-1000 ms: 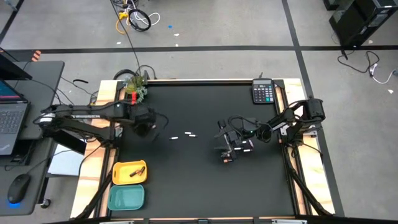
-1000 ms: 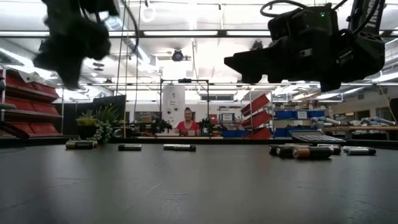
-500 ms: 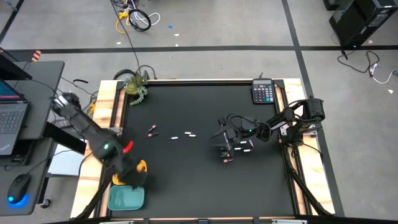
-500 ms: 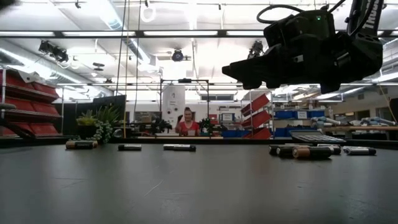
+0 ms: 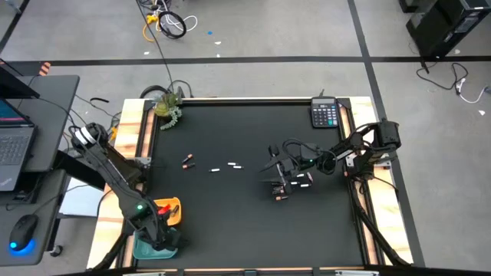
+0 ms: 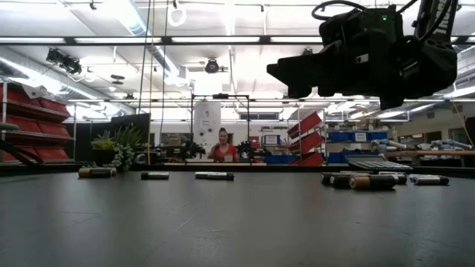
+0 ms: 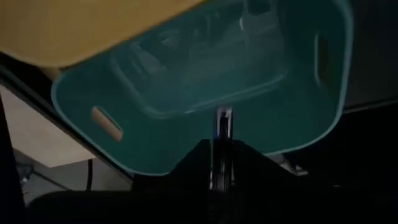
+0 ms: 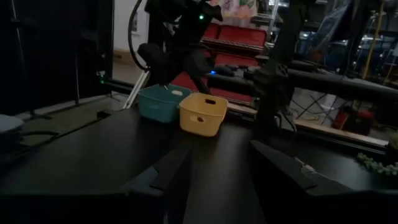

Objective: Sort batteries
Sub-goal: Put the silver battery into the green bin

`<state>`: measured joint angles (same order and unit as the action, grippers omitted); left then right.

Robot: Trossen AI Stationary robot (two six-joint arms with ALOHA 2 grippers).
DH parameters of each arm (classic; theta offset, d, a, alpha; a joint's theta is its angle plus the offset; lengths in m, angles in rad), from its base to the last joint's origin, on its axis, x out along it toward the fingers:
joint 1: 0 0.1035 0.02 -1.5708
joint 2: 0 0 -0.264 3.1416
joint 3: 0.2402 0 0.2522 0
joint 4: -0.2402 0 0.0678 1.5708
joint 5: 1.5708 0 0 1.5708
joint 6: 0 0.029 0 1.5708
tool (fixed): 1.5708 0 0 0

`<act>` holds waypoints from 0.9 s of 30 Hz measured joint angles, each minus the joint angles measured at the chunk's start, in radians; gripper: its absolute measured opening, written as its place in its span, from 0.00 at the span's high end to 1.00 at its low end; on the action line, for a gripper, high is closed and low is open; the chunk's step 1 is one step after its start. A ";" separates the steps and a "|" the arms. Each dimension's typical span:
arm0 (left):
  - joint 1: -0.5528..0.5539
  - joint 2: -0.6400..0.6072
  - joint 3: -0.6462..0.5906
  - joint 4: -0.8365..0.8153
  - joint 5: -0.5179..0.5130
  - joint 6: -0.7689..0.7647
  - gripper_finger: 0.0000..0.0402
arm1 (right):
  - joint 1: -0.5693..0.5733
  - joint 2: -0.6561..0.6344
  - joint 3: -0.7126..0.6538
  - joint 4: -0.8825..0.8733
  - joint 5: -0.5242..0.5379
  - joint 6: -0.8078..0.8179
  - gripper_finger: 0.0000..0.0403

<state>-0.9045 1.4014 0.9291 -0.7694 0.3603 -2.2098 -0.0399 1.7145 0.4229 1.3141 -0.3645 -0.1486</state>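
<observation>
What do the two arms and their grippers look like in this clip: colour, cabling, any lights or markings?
Both arms are dark, jointed links. The left gripper has a red patch and a small green light just behind it on the arm. The right gripper has black cables looping over it and a green light on top in the low view.

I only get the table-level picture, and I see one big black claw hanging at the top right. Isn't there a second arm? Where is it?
Observer: Yes. The left gripper is at the table's corner on your camera's left, out of your picture, above a teal bin.
Operator: Is it carrying anything?
Observer: Its wrist camera shows a slim silvery battery at its tip, over the inside of the teal bin.
Operator: Is that the only bin?
Observer: No, a yellow bin stands right beside the teal one.
</observation>
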 joint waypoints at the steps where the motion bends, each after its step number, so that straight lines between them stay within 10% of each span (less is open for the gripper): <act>1: 0.000 0.000 0.000 -0.003 -0.001 -0.006 0.77 | 0.000 0.000 0.000 0.001 0.000 0.000 0.58; 10: 0.009 -0.006 0.017 -0.055 0.012 0.059 0.62 | 0.000 0.000 0.000 0.000 0.000 0.000 0.58; 19: 0.168 -0.017 0.174 -0.390 -0.292 0.336 0.63 | -0.015 0.000 0.000 -0.039 0.017 -0.007 0.58; 27: 0.435 0.028 0.176 -0.394 -0.683 0.904 0.63 | -0.084 -0.001 0.000 -0.154 0.092 -0.016 0.58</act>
<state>-0.4698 1.4295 1.1049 -1.1638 -0.3226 -1.3054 -0.1236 1.7140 0.4229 1.1602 -0.2721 -0.1651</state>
